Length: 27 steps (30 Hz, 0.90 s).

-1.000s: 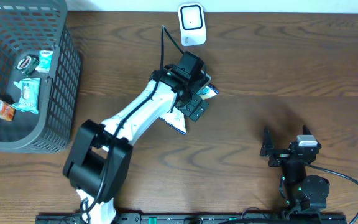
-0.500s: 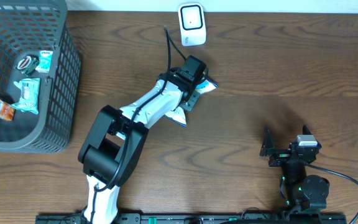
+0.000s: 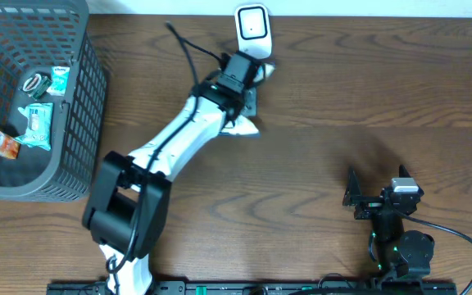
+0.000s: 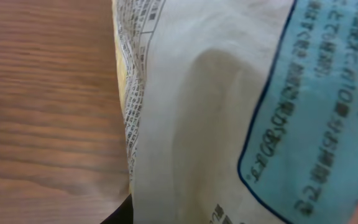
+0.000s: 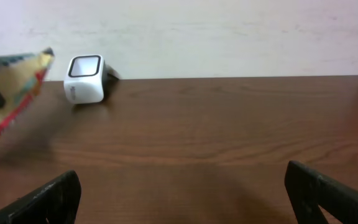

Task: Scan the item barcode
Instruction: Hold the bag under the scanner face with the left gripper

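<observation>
One crinkled white packet point(image 4: 197, 112), blue panel, fine print, pinched in left fingers point(image 4: 120, 216); right fingers point(image 5: 328, 193) wide apart, empty

Overhead looks down, right wrist low forward; both show the scanner point(image 3: 252, 31).

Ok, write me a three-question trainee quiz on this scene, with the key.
1. True or false: the right hand is open and holds nothing.
2. The white scanner stands: A, in the basket; B, at the far edge of the table; C, in the right hand.
3. Which hand grips the packet?

Key: 1 true. 2 B. 3 the left hand.
</observation>
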Motion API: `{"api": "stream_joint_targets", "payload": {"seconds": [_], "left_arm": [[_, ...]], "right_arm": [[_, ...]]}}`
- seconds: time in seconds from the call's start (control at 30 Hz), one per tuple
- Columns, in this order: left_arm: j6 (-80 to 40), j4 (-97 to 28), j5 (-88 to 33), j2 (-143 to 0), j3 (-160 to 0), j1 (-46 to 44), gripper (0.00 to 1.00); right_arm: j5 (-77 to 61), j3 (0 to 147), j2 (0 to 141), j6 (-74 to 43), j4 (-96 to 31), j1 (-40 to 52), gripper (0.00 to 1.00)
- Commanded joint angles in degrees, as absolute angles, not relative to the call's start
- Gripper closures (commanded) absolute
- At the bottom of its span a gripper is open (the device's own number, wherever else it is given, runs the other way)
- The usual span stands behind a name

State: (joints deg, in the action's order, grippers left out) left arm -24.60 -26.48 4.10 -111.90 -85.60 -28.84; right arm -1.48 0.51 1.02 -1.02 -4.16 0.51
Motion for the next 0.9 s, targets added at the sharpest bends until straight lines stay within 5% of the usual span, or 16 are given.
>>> {"api": "stream_joint_targets", "payload": {"seconds": [0.0,0.2,0.6,0.87], "left_arm": [[-33.5,-26.3,4.9,-110.8,-87.2,-26.6,0.75],[-33.1,-26.2,1.3,-110.7,-87.2,-26.3,0.5],[-21.7,-24.7,1.2,-100.6,-87.2,-25.3,0.49],[-17.1,-22.6,11.4,-88.4,-87.2,-19.3,0.49]], "right_arm": [[-1.2,0.3,0.8,-1.6,-4.3,0.1,0.01],[-1.2,0.3,0.8,-1.6,-4.3,0.1,0.01],[-1.2,0.3,0.8,-1.6,-4.3,0.1,0.01],[-1.2,0.3,0.8,-1.6,-4.3,0.1,0.01]]}}
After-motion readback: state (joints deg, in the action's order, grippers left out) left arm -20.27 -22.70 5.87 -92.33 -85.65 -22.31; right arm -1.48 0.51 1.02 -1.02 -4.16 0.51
